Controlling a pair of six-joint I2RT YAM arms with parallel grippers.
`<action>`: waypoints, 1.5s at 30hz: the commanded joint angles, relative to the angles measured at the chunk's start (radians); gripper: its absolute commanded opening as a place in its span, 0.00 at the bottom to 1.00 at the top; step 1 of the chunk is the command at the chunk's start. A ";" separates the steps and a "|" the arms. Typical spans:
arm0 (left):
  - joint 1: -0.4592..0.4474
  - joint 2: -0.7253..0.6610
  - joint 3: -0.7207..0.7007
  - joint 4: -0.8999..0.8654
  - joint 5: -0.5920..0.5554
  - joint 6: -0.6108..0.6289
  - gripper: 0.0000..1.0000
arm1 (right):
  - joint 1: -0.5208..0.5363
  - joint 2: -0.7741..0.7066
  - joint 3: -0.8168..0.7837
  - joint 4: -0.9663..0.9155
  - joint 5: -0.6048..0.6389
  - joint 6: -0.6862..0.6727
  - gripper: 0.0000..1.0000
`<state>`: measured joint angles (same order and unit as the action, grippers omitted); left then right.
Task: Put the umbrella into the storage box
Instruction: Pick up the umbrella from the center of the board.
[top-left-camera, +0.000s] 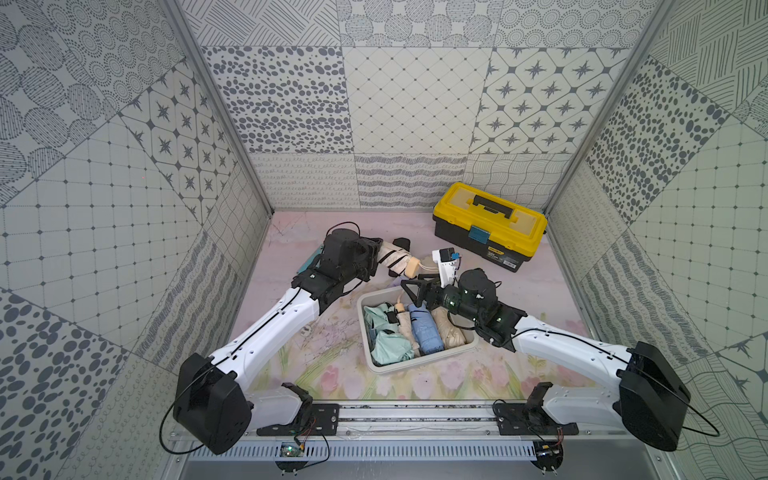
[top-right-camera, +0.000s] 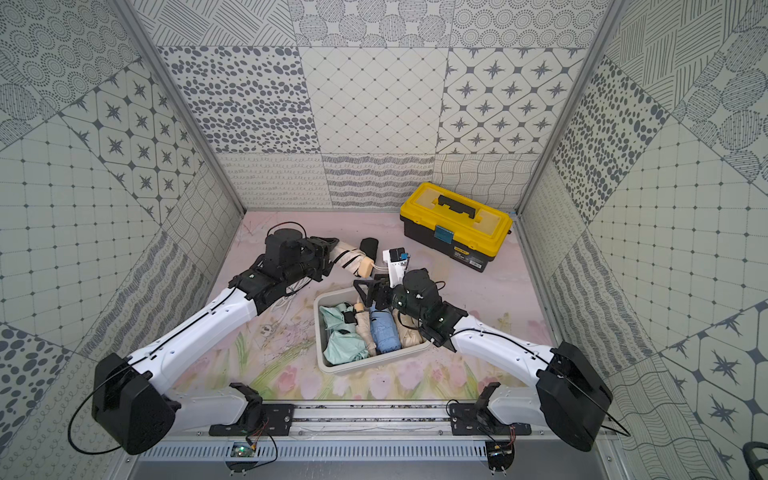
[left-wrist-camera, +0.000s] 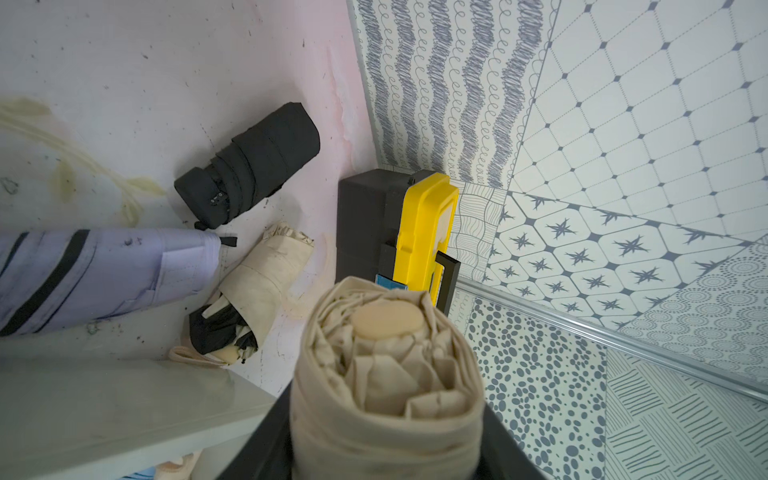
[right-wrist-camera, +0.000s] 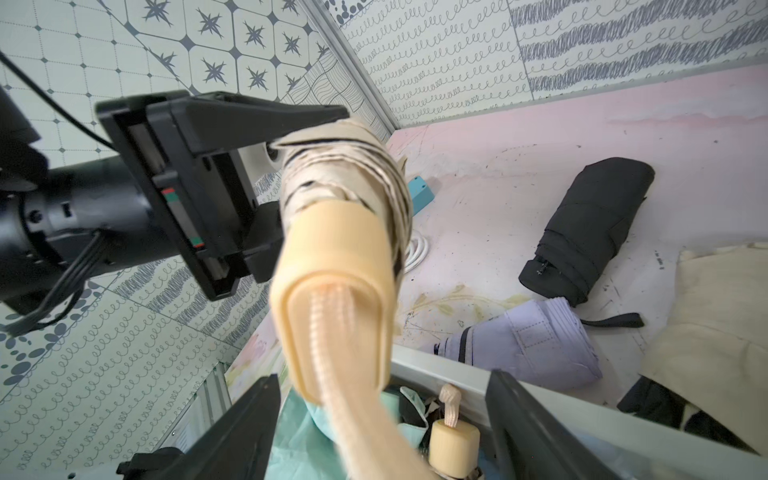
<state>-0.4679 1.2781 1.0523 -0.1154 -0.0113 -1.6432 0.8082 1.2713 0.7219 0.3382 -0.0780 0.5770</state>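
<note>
Floral tabletop (top-left-camera: 324, 365); left jaws tight on umbrella (top-left-camera: 395, 258), right jaws wide apart.

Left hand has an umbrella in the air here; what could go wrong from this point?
The folded beige fabric umbrella in the left hand seems not yet over the white plastic storage box; released now, it would likely land outside. The box already holds several folded umbrellas, so it may perch on top. Its strap hangs inside the open right hand and could snag.
</note>
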 joint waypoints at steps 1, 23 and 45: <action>-0.037 -0.039 -0.033 0.154 -0.050 -0.209 0.41 | 0.003 0.022 0.002 0.165 0.033 -0.018 0.83; -0.103 -0.122 -0.136 0.137 -0.144 -0.316 0.41 | 0.017 -0.016 -0.098 0.259 -0.013 -0.096 0.77; -0.113 -0.125 -0.146 0.138 -0.131 -0.344 0.42 | 0.022 0.129 0.039 0.392 -0.035 -0.093 0.61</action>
<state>-0.5655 1.1637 0.9031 -0.0574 -0.1394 -1.9640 0.8246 1.3769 0.7353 0.6682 -0.1200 0.4660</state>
